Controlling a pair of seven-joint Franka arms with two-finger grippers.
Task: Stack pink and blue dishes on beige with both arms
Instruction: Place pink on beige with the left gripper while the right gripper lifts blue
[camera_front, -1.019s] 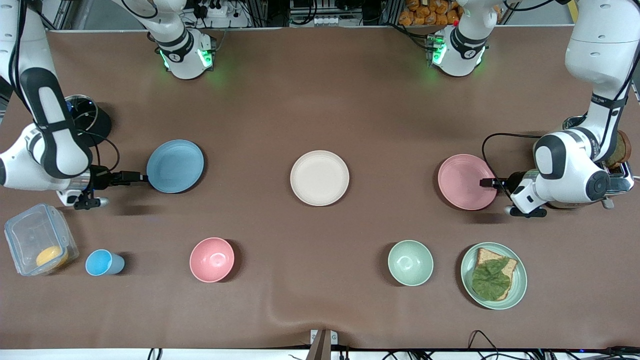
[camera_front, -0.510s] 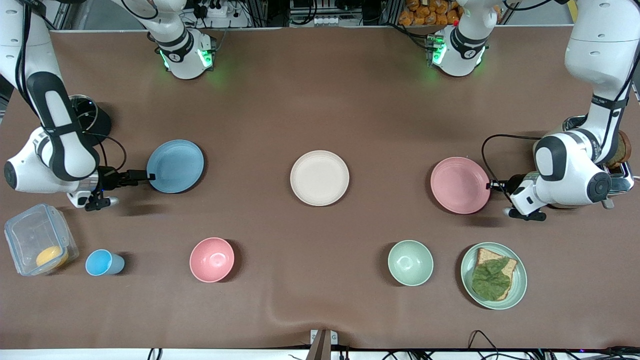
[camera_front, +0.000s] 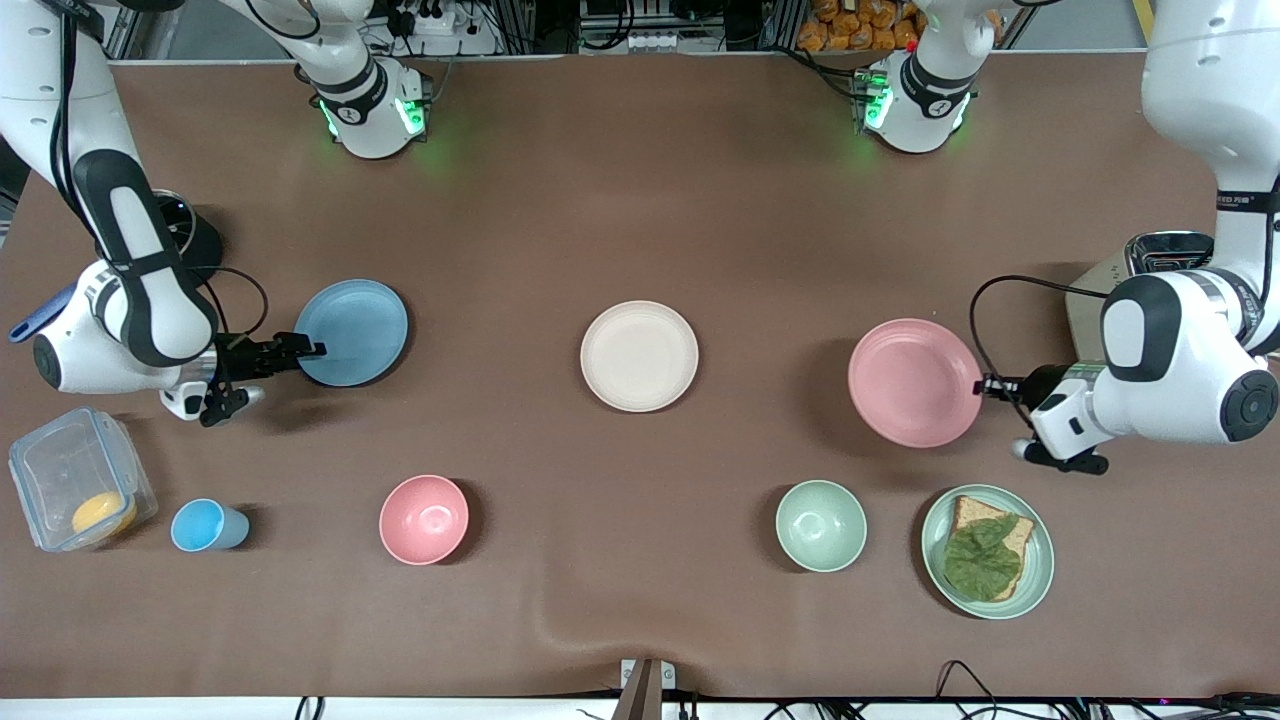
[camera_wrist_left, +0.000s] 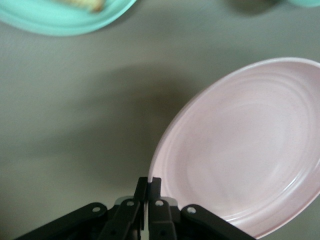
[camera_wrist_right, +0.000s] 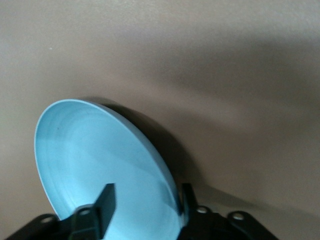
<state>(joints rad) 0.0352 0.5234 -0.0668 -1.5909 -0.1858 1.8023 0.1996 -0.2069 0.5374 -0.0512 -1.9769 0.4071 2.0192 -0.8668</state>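
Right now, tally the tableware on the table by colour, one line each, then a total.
Pink: 2, pink plate, pink bowl
Blue: 2, blue plate, blue cup
Green: 2, green bowl, green plate with toast
Beige: 1, beige plate
Total: 7

Glossy white arms (camera_front: 1170, 385) w/ black joint rings, green-lit bases, probably black cables.

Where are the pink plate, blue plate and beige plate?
pink plate (camera_front: 912, 380), front view, centre of its face.
blue plate (camera_front: 355, 330), front view, centre of its face.
beige plate (camera_front: 639, 355), front view, centre of its face.
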